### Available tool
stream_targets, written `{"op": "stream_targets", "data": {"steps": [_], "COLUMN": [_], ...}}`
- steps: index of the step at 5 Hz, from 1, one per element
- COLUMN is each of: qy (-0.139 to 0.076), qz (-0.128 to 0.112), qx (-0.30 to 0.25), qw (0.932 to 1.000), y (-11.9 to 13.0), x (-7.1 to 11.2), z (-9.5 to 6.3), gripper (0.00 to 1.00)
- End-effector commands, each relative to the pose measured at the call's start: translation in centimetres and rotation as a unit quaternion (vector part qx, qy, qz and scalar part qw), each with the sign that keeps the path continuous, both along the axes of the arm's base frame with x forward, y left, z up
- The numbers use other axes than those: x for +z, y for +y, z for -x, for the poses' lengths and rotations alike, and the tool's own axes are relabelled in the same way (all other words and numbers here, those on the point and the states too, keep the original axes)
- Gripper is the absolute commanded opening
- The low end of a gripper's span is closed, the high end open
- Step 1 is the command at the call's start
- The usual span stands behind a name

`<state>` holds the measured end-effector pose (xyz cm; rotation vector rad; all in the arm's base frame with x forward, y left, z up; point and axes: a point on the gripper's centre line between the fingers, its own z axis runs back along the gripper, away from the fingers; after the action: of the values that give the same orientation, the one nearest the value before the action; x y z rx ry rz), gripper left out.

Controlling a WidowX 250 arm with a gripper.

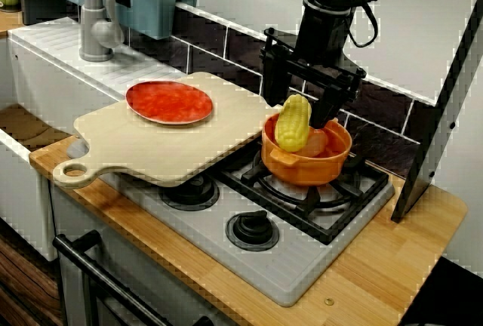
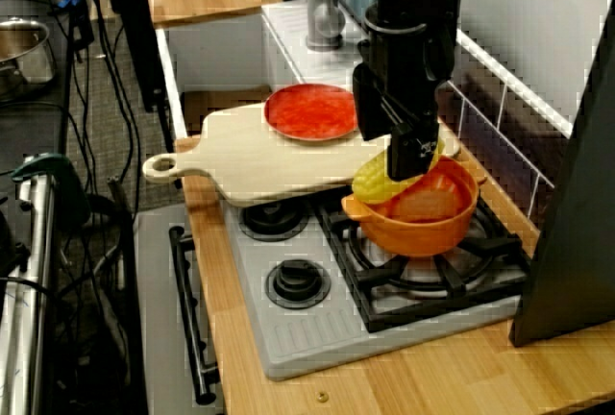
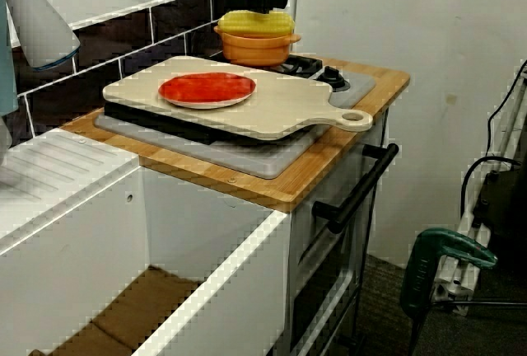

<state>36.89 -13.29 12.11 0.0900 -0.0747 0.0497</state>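
A: While the black end effector (image 1: pixel 298 112) hung directly over the round orange two-handled pot (image 1: pixel 303 169), where was the yellow plastic corn cob (image 1: pixel 293 125)?

B: The cob lay about level across the top of the pot. Both its ends were above the rim, and it was between the two fingers. The pot sat on the black grate of the rear right burner, probably because the grate gave it a level seat.

A: Grip state?

B: Could not tell. In the view from the front the fingers straddled the cob with the jaws fairly wide. In the view from the side one finger covered the cob's flank. Contact on both sides was not confirmed.

A: Pot contents?

B: A pale pinkish patch behind the cob. That was either another item or the pot's bare floor; not resolved.

A: Other carriers?

B: A pale wooden cutting board with a looped handle (image 1: pixel 151 152) lay flat across the left burners of the grey hob (image 1: pixel 302 258), with one corner just beside the pot. Judged: the hob gave it broad support. A flat round red plate (image 1: pixel 169 102) rested on the board's far half, well apart from the pot, and showed only its red surface. The hob was set in the wooden tabletop (image 1: pixel 392 266).
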Motion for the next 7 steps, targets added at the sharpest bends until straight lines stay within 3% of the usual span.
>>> {"op": "stream_targets", "data": {"steps": [1,3,4,5,7], "qy": [0.000,-0.003,-0.006,-0.013,-0.027], "qz": [0.000,0.014,0.006,0.005,0.012], "qx": [0.000,0.019,0.023,0.017,0.025], "qw": [1.0000,0.9997,0.9997,0.9998,0.9992], "y": [0.0,0.3,0.3,0.3,1.1], "x": [0.0,0.1,-0.2,-0.6,0.5], "z": [0.0,0.0,-0.2,-0.2,0.5], "gripper": [1.00,1.00,0.85,0.00,0.00]}}
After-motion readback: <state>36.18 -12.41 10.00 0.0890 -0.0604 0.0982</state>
